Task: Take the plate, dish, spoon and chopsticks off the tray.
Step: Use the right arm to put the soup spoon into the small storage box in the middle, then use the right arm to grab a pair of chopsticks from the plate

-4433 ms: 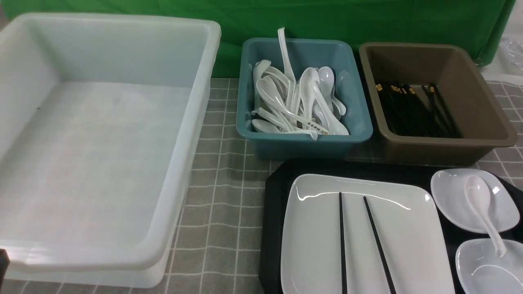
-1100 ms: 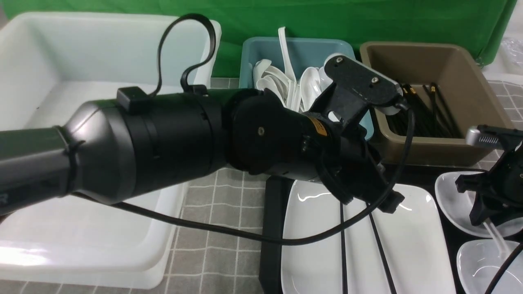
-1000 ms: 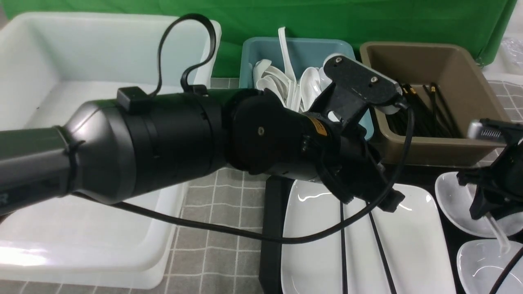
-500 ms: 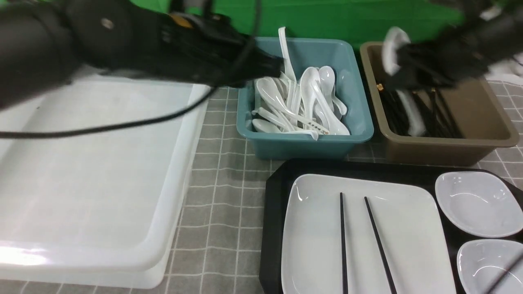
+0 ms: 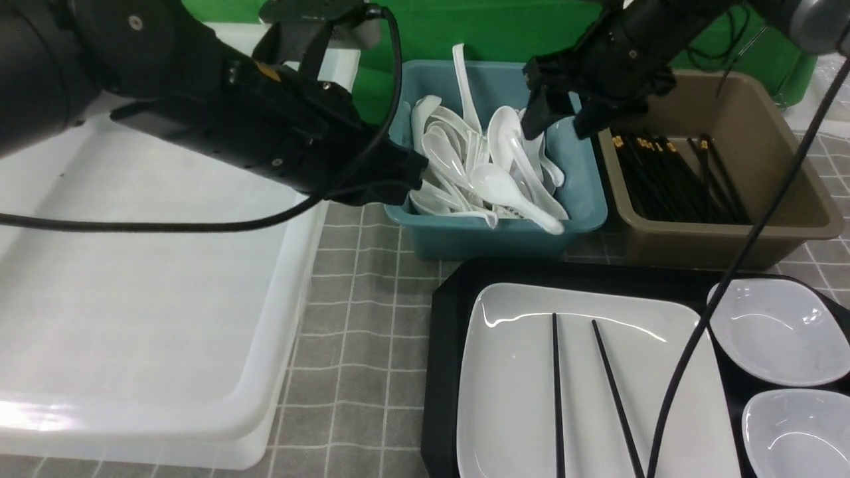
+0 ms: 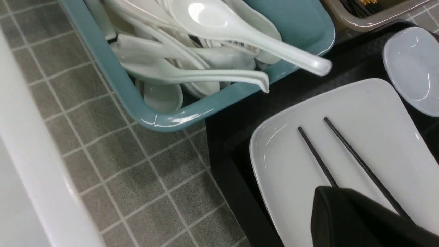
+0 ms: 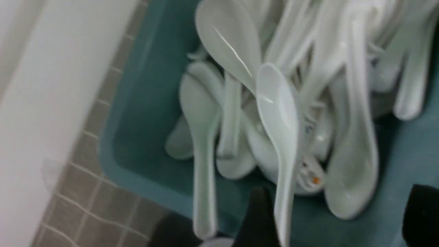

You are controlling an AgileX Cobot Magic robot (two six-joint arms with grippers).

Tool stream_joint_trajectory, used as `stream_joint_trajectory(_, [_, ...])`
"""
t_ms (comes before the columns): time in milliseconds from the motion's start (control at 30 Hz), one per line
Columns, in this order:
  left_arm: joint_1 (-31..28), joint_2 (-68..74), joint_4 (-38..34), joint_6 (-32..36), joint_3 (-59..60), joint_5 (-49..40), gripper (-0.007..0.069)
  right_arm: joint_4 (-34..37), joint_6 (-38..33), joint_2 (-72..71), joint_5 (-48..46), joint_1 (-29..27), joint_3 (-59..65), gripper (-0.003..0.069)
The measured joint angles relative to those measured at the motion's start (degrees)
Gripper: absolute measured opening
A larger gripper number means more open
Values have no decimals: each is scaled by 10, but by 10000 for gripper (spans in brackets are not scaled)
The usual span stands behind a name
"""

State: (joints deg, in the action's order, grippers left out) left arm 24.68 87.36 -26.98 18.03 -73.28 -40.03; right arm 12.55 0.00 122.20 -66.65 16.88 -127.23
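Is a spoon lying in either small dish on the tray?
No: the far dish and near dish on the tray are bare; the spoon lies in the teal bin.

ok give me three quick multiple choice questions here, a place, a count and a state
1. The chopsticks on the tray lie: A across the plate; B on the bare tray; C half over its rim.
2. Small dishes on the tray: A one; B two; C three.
3. The right gripper is: A shut on a dish; B shut on a chopstick; C open above the teal bin.
Answers: 1 A, both rest on the plate. 2 B, two sit at the tray's right end. 3 C, its jaws stand apart, empty.
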Motion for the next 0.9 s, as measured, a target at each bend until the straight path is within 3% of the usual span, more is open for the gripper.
stream_joint_trajectory(133, [0,-10,0,2,0,2,2,-19,13,-68,-1,-1,57,514])
stream_joint_trajectory(233, [0,-21,17,2,0,-25,2,-32,24,-187,0,16,219,503])
stream_joint_trajectory(333, [0,-27,19,3,0,-38,2,-54,47,-240,5,36,331,534])
stream_joint_trajectory(467, [0,-32,20,4,0,-47,2,-89,103,-265,113,96,533,643])
stream_joint_trajectory(633, [0,-31,22,4,0,-49,2,-92,142,-225,183,122,587,681])
stream_joint_trajectory(900, [0,-31,23,2,0,-53,2,-97,180,-159,215,124,578,684])
